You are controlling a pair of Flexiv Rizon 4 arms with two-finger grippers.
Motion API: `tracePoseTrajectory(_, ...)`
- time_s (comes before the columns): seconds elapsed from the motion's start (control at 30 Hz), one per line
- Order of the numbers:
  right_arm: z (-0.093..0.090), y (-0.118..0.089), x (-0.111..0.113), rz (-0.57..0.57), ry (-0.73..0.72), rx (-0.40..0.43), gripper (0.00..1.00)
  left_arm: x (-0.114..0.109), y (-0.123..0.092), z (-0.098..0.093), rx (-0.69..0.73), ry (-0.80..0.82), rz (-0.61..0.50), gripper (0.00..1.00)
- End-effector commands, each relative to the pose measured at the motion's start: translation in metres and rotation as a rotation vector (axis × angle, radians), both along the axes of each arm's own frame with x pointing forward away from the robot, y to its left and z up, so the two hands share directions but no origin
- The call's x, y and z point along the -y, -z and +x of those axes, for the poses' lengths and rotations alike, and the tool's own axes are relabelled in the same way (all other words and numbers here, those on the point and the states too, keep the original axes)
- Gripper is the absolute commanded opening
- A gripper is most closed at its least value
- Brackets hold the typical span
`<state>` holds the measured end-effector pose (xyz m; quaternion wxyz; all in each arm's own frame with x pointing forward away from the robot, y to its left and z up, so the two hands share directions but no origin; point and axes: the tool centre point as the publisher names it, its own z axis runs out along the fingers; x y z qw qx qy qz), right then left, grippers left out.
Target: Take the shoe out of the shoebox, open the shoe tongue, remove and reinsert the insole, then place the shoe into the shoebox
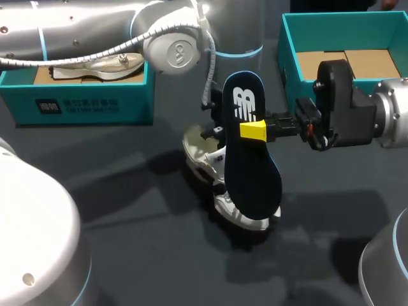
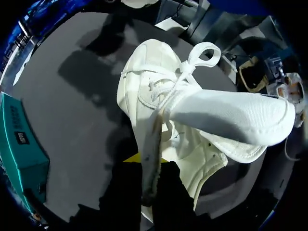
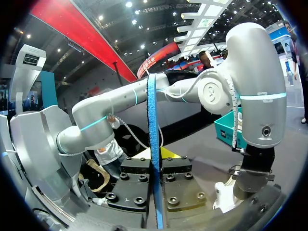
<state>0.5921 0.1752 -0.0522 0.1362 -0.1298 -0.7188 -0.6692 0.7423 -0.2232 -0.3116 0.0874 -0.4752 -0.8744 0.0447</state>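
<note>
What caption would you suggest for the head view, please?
Right claw holds the dark insole upright, the white shoe behind it.

Both arms are smooth silver tubes. The left arm [image 1: 95, 25], across the upper left of the head view, has a thin light-blue ring, small screw heads, a round pale joint cap [image 1: 175, 48] stamped with a looped mark, and a ribbed white cable [image 1: 205, 70] running along it. The right arm [image 1: 392, 121], at the right edge, ends in a black wrist block [image 1: 341, 105] with a red wire. The right hand [image 1: 253, 131] shows a yellow tip. Low in the middle of the right wrist view, its black finger blocks [image 3: 180, 185] carry round black screws.
</note>
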Motion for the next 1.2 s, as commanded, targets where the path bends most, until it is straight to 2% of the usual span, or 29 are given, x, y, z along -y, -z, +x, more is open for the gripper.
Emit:
tracePoseTrajectory(0.03, -0.002, 0.001, -0.001, -0.002, 0.004, -0.001, 0.0, 0.002, -0.008, -0.006, 0.052, 0.214, 0.019, 0.0)
tracePoseTrajectory(0.33, -0.002, 0.001, -0.001, -0.002, 0.004, -0.001, 0.0, 0.003, -0.002, -0.014, 0.131, 0.42, 0.007, 0.0)
tracePoseTrajectory(0.87, -0.002, 0.001, -0.001, -0.002, 0.004, -0.001, 0.0, 0.003, 0.009, -0.014, 0.121, 0.546, -0.042, 0.0)
tracePoseTrajectory(1.2, -0.002, 0.001, -0.001, -0.002, 0.004, -0.001, 0.0, 0.003, 0.023, -0.009, 0.105, 0.552, -0.037, 0.0)
